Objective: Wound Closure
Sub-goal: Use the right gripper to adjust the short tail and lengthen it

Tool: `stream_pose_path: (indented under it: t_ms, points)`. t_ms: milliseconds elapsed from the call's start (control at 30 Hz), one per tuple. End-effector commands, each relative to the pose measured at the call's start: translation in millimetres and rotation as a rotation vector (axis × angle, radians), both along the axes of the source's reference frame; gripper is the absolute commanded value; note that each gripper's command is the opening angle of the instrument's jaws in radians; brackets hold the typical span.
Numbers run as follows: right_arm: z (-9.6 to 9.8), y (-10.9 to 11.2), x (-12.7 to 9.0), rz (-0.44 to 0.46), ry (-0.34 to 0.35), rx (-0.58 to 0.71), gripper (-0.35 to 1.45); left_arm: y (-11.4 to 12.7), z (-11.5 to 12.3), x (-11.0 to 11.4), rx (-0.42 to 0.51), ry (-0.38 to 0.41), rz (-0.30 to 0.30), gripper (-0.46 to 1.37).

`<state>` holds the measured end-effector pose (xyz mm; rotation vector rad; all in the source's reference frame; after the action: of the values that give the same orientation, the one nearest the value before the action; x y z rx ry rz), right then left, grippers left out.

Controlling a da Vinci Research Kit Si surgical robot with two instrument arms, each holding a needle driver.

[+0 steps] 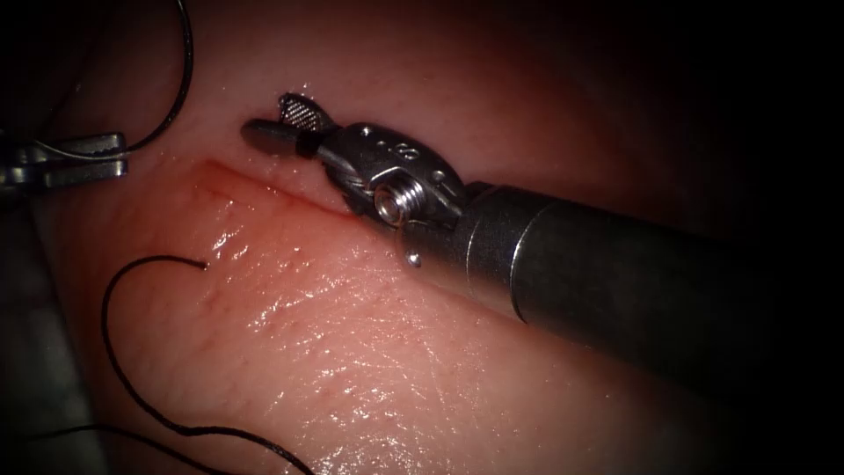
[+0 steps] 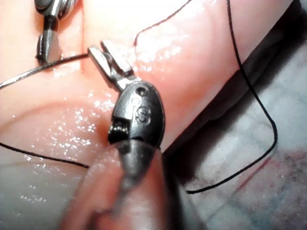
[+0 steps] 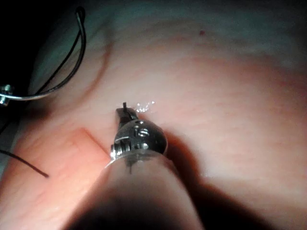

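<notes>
The needle [image 1: 185, 88], free of the tissue [image 1: 352, 352], is pinched near one end by the left tool [image 1: 121, 155], while nothing is held in the right tool's [image 1: 268, 116] spread jaws over the cut [image 1: 264, 183]; a between-bites stage is judged, for which a square regrasp on the curve is called for.

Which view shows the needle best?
Right wrist view: the needle shows its curve, off the tissue, held near one end by the left claw. The endoscope and left wrist views show parts. The right claw holds nothing.

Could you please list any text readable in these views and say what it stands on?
"S": on the left tool's wrist; the mark above it is unreadable.
Markings on the right tool's wrist: too blurred to read.
Left fingers hold the needle near one end, outside the tissue; right fingers open, empty.
</notes>
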<state>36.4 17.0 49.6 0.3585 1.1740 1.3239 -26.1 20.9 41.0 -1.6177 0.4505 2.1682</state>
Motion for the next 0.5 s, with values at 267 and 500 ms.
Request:
stream_pose_path:
  t_ms: [267, 500]
  points:
    - [-0.4, 0.2, 0.2, 0.005, -0.005, 0.003, -0.35, 0.0, 0.0, 0.0, 0.001, -0.001, 0.002, -0.35]
    - [-0.7, 0.0, 0.3, 0.006, -0.002, 0.002, -0.35, 0.0, 0.1, 0.0, 0.001, -0.001, 0.002, -0.35]
